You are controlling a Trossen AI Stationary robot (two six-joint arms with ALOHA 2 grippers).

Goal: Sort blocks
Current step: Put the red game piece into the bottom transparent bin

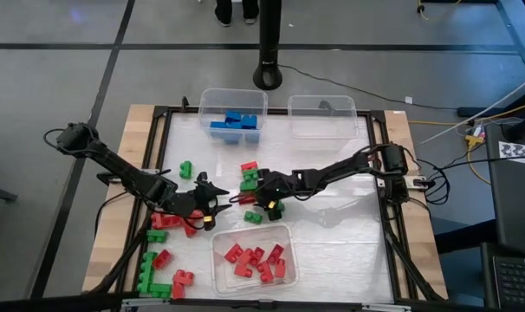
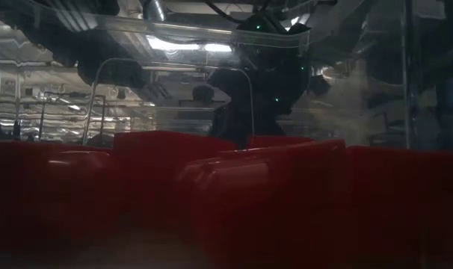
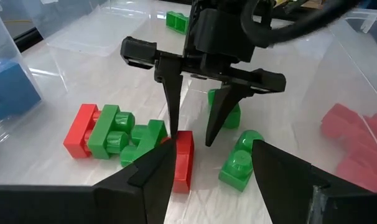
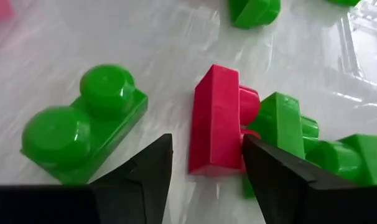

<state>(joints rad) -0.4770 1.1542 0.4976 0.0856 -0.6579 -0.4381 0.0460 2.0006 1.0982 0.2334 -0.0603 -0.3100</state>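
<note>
A red block (image 4: 214, 121) lies on the table's middle beside a green block (image 4: 288, 124) and a red-and-green cluster (image 3: 104, 130). My right gripper (image 3: 191, 138) slants down over the red block, open, one finger on each side of it; I see no touch. A two-stud green block (image 4: 83, 124) lies just outside one finger. My left gripper (image 1: 212, 208) hovers open a little to the left, pointing at the same block, with nothing between its fingers.
A clear bin with blue blocks (image 1: 232, 121) and a clear bin without blocks (image 1: 323, 117) stand at the far edge. A bin of red blocks (image 1: 254, 260) stands near, filling the low view (image 2: 271, 194). Loose red and green blocks (image 1: 163, 269) lie near left.
</note>
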